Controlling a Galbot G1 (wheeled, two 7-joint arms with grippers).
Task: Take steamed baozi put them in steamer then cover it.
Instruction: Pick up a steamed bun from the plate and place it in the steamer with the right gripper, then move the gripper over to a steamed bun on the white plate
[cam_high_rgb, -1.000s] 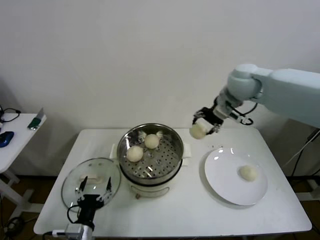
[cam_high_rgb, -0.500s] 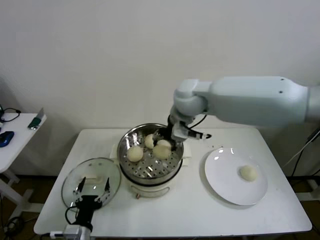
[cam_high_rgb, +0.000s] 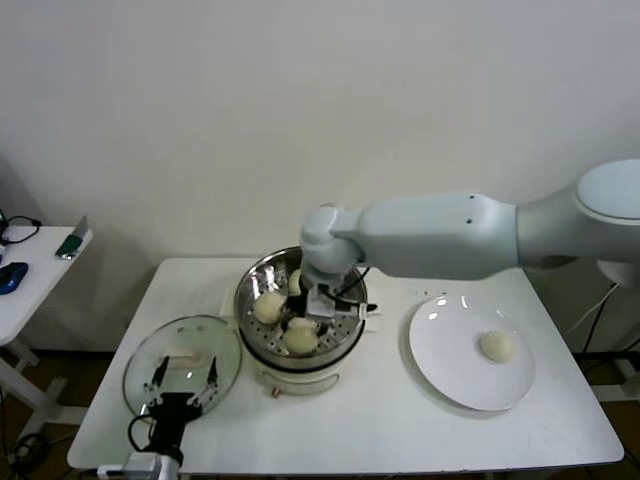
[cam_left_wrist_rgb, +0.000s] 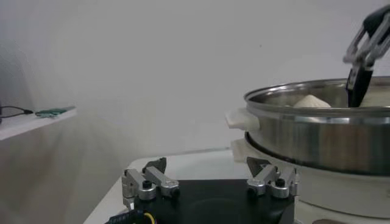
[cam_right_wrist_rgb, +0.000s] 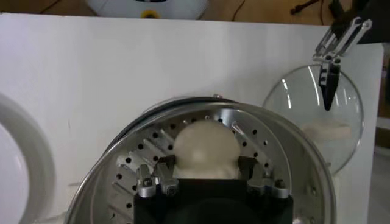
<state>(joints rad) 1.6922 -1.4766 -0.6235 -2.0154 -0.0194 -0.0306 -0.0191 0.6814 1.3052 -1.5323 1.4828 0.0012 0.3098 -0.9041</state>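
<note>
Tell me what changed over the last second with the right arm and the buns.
The right gripper carried a bun from above the table near the plate leftward and down into the steamer; the bun now sits on the perforated floor between its fingers, which look to be loosening. The two buns already inside, the one on the plate, the lid and the open left gripper over it stayed put.

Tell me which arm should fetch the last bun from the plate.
Right. The right gripper is over the steamer, beside the plate holding the last bun. The left gripper hovers open at the lid.
</note>
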